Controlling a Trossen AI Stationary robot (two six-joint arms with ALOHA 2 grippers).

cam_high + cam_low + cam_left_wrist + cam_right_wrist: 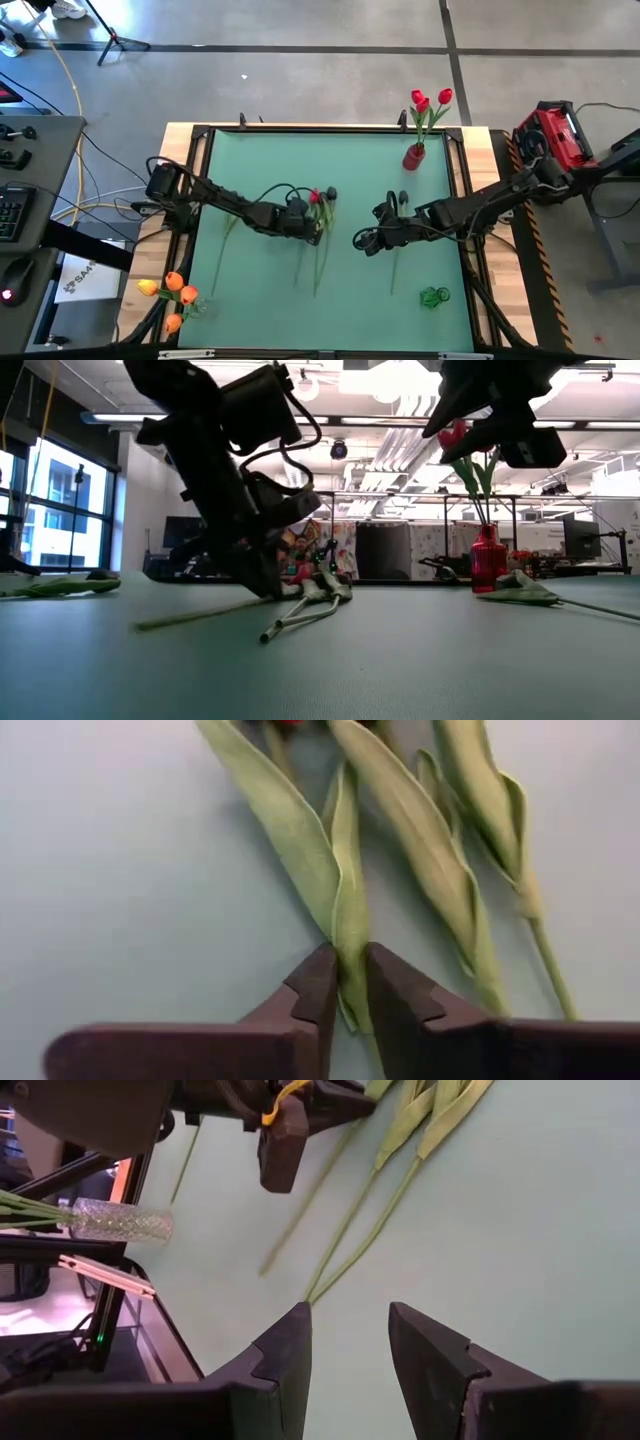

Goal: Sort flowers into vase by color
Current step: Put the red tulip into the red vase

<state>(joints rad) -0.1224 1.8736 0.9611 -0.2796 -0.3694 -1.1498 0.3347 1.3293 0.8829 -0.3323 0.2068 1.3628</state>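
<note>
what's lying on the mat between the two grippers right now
In the high view, only loose tulips and bare mat separate the left gripper, closed on a flower stem, from the open right gripper.

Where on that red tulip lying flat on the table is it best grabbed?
On the thin stem of the red tulip, from straight above with fingers either side: it lies flat, and the left gripper already pinches there, at the leaves.

A red toolbox (pixel 556 133) sits beside the table, keyboard (pixel 10 208) opposite
</note>
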